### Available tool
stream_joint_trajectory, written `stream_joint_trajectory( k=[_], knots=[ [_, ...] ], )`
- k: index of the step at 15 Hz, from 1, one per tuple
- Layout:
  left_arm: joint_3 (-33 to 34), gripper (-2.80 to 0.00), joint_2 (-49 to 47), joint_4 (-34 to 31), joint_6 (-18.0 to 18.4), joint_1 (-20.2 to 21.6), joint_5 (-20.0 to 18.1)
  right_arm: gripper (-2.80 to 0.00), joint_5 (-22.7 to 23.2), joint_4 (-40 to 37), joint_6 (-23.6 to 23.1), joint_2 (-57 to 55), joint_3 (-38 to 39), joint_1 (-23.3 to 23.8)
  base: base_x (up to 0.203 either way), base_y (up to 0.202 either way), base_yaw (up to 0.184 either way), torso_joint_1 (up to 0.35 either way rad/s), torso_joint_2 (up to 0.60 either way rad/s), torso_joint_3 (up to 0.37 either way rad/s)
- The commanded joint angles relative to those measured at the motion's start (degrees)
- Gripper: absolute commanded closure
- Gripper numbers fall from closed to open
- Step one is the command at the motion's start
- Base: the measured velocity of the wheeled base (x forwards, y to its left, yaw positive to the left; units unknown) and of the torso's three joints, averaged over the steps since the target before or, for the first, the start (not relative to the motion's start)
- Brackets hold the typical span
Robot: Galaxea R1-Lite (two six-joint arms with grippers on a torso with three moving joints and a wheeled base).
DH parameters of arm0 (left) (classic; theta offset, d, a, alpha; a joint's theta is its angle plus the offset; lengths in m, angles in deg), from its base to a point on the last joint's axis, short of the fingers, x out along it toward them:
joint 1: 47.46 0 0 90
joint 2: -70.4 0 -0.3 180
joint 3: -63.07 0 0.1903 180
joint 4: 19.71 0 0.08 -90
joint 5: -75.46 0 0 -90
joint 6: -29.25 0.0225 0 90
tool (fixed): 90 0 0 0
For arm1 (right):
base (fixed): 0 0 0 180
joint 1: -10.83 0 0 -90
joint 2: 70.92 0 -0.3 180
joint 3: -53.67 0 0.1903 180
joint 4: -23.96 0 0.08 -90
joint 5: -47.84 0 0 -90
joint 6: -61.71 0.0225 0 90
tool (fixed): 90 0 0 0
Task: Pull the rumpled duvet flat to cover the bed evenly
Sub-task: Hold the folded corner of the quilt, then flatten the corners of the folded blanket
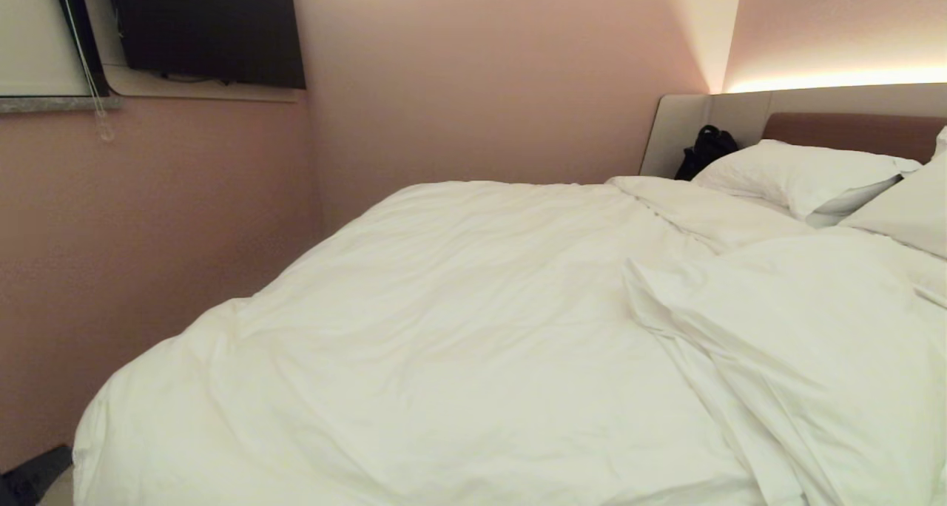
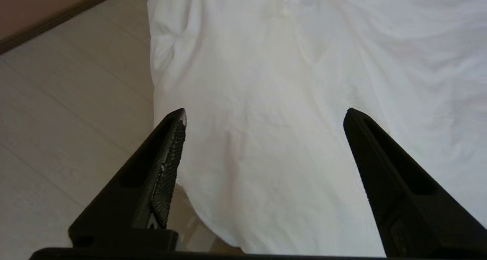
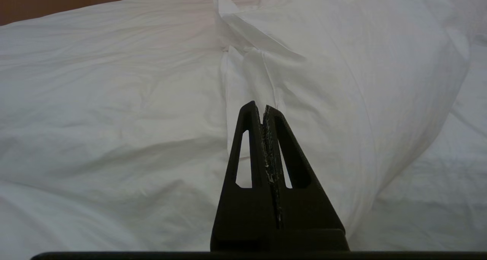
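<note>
The white duvet (image 1: 459,321) lies spread over most of the bed (image 1: 851,132), wrinkled, with a folded-back flap (image 1: 784,328) on the right side near the pillows. Only my left gripper shows in the head view. In the left wrist view my left gripper (image 2: 264,113) is open, hanging above the duvet's corner (image 2: 266,138) that drapes over the bed's edge toward the floor; nothing sits between its fingers. In the right wrist view my right gripper (image 3: 262,107) is shut on nothing, level in front of the duvet's folded flap (image 3: 342,92).
Two white pillows (image 1: 803,173) rest against the brown headboard, with a black bag (image 1: 706,149) beside them. A pink wall (image 1: 148,254) runs close along the bed's left side. Pale floorboards (image 2: 68,111) lie beside the bed corner. A dark screen (image 1: 207,25) hangs on the wall.
</note>
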Motion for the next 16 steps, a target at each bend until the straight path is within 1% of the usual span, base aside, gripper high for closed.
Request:
stream_joint_trajectory(
  k=[1, 4, 6, 7, 10, 11, 14, 16],
  knots=[
    [-1.09, -2.80, 0.56, 0.04, -0.12, 0.03, 0.03, 0.00, 0.02, -0.02, -0.03, -0.05, 0.00, -0.02, 0.000, 0.000, 0.000, 0.000, 0.00, 0.000],
    [-6.26, -2.80, -0.34, 0.02, -0.12, -0.04, -0.27, 0.00, 0.02, -0.02, -0.03, -0.05, 0.00, -0.02, 0.000, 0.000, 0.000, 0.000, 0.00, 0.000],
    [-10.28, -2.80, -3.36, 0.09, 0.13, -0.46, -0.48, 0.00, 0.11, -0.02, -0.03, -0.05, 0.00, -0.02, 0.000, 0.000, 0.000, 0.000, 0.00, 0.000],
    [-11.39, -2.80, -5.91, 0.33, 0.21, -0.60, -0.97, 0.00, 0.10, -0.02, -0.03, -0.05, 0.00, -0.02, 0.000, 0.000, 0.000, 0.000, 0.00, 0.000],
    [-13.33, -2.80, -13.41, 0.93, 0.02, -0.72, -4.10, 0.00, 0.11, -0.02, -0.03, -0.05, 0.00, -0.02, 0.000, 0.000, 0.000, 0.000, 0.00, 0.000],
    [-13.25, 0.00, -15.14, 1.64, -0.21, -0.72, -4.47, 0.00, 0.06, -0.02, -0.03, -0.05, 0.00, -0.02, 0.000, 0.000, 0.000, 0.000, 0.00, 0.000],
    [-10.39, 0.00, -15.73, 8.07, -0.01, -0.73, -5.21, 0.00, 0.04, -0.02, -0.03, -0.05, 0.00, -0.02, 0.000, 0.000, 0.000, 0.000, 0.00, 0.000],
    [-10.33, 0.00, -14.58, 9.22, 0.27, -0.79, -5.47, 0.00, 0.04, -0.02, -0.03, -0.05, 0.00, -0.02, 0.000, 0.000, 0.000, 0.000, 0.00, 0.000]
  ],
)
